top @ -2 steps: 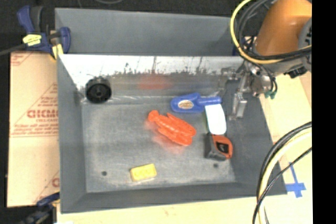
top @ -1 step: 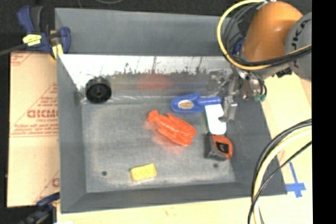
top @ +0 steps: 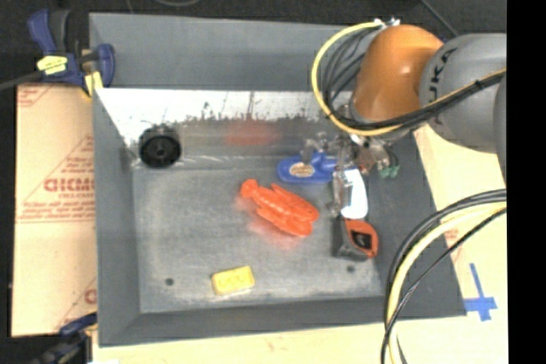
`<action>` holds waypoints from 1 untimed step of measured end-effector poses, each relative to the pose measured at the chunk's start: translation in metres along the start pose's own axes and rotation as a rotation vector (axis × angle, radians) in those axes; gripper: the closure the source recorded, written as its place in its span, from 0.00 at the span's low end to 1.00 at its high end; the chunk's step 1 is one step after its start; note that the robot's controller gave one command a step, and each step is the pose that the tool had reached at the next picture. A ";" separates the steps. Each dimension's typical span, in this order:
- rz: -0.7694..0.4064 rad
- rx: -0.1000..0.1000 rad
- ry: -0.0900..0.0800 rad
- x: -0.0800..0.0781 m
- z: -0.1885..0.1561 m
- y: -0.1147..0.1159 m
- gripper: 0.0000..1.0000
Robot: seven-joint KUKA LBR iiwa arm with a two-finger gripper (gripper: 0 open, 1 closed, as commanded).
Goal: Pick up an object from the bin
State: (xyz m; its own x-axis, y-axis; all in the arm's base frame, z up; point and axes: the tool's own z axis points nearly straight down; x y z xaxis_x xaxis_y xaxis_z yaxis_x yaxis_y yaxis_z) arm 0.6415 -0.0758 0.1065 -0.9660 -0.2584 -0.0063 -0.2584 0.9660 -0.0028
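My gripper [top: 351, 156] hangs at the right side of the bin, under the arm's orange cover. Directly below it lies a white oblong thing [top: 355, 197], and a blue thing with an oval orange label [top: 304, 169] lies just to its left. A black and orange tape measure [top: 356, 239] sits a little nearer the front, below the white thing. An orange ribbed toy [top: 279, 206] lies in the middle of the bin, left of the gripper.
A black round thing [top: 159, 147] rests against the back wall at the left. A small yellow block [top: 232, 280] lies near the front wall. The left half of the bin floor has open room.
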 end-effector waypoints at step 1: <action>-0.361 0.000 0.000 0.015 0.025 0.019 1.00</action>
State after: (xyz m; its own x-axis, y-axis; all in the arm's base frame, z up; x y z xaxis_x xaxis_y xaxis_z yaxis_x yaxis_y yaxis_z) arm 0.6225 -0.0610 0.0811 -0.8125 -0.5829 -0.0051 -0.5829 0.8125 -0.0047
